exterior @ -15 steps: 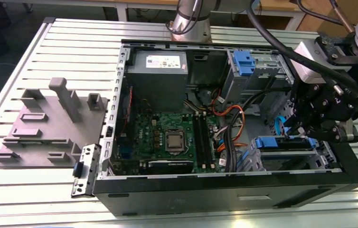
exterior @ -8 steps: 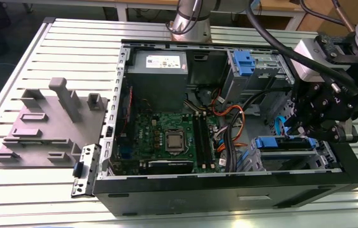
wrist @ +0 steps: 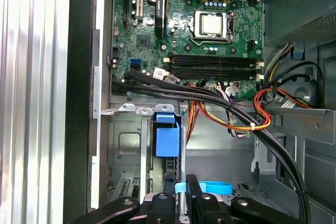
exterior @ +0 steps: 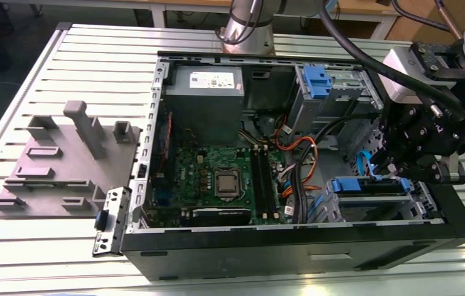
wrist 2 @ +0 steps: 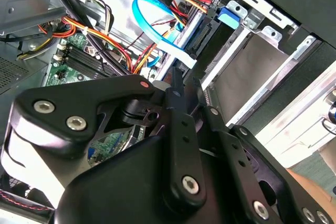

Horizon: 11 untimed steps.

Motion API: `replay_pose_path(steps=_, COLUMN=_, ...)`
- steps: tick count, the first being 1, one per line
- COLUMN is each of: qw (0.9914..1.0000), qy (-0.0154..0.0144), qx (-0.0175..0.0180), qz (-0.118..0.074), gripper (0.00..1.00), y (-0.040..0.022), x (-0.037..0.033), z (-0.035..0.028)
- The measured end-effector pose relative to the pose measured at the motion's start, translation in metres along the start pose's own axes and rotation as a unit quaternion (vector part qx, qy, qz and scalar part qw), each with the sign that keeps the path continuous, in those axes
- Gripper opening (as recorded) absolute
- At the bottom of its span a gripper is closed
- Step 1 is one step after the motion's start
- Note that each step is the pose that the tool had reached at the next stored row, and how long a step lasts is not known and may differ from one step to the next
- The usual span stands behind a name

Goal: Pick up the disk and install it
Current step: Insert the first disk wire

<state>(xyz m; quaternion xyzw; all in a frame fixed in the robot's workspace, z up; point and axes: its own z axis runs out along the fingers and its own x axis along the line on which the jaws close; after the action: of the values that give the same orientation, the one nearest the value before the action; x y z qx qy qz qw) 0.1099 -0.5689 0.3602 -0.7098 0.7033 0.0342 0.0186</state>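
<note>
A pale, ribbed metal tabletop (exterior: 43,74) runs in long parallel slats across the exterior view, catching soft, even light. Beyond its far edge lies a dark floor (exterior: 2,24), with light wooden table legs (exterior: 158,13) and a wooden desk edge (exterior: 356,15) standing behind. In the first wrist view the same slats (wrist: 31,77) gleam.

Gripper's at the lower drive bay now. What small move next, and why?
Probably a slow, short retreat straight away from the bay. The disk seems to sit in it already, and the gripper hangs right beside the blue cable, which might snag.
</note>
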Motion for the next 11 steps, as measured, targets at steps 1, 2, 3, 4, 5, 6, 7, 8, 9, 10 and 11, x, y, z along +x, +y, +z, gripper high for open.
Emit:
replay_pose_path(steps=1, qw=1.0, qy=0.0, qx=0.0, qz=0.0, gripper=0.23, y=0.0, x=0.0, z=0.0)
replay_pose_path(steps=2, qw=1.0, qy=0.0, qx=0.0, qz=0.0, gripper=0.23, y=0.0, x=0.0, z=0.0)
replay_pose_path(steps=3, qw=1.0, qy=0.0, qx=0.0, qz=0.0, gripper=0.23, y=0.0, x=0.0, z=0.0)
replay_pose_path(steps=4, qw=1.0, qy=0.0, qx=0.0, qz=0.0, gripper=0.23, y=0.0, x=0.0, z=0.0)
replay_pose_path(steps=5, qw=1.0, qy=0.0, qx=0.0, qz=0.0, gripper=0.23, y=0.0, x=0.0, z=0.0)
replay_pose_path(steps=6, qw=1.0, qy=0.0, qx=0.0, qz=0.0, gripper=0.23, y=-0.0001, x=0.0, z=0.0)
replay_pose_path(steps=7, qw=1.0, qy=0.0, qx=0.0, qz=0.0, gripper=0.23, y=-0.0006, x=0.0, z=-0.0001)
replay_pose_path(steps=8, qw=1.0, qy=0.0001, qx=0.0, qz=0.0, gripper=0.23, y=-0.0014, x=0.0, z=-0.0001)
replay_pose_path(steps=9, qw=1.0, qy=0.0001, qx=0.0, qz=0.0, gripper=0.23, y=-0.0023, x=0.0, z=-0.0001)
replay_pose_path(steps=10, qw=1.0, qy=0.0, qx=0.0, qz=0.0, gripper=0.23, y=-0.0036, x=0.0001, z=-0.0001)
replay_pose_path(steps=11, qw=1.0, qy=0.0, qx=0.0, qz=0.0, gripper=0.23, y=-0.0051, x=0.0001, z=0.0)
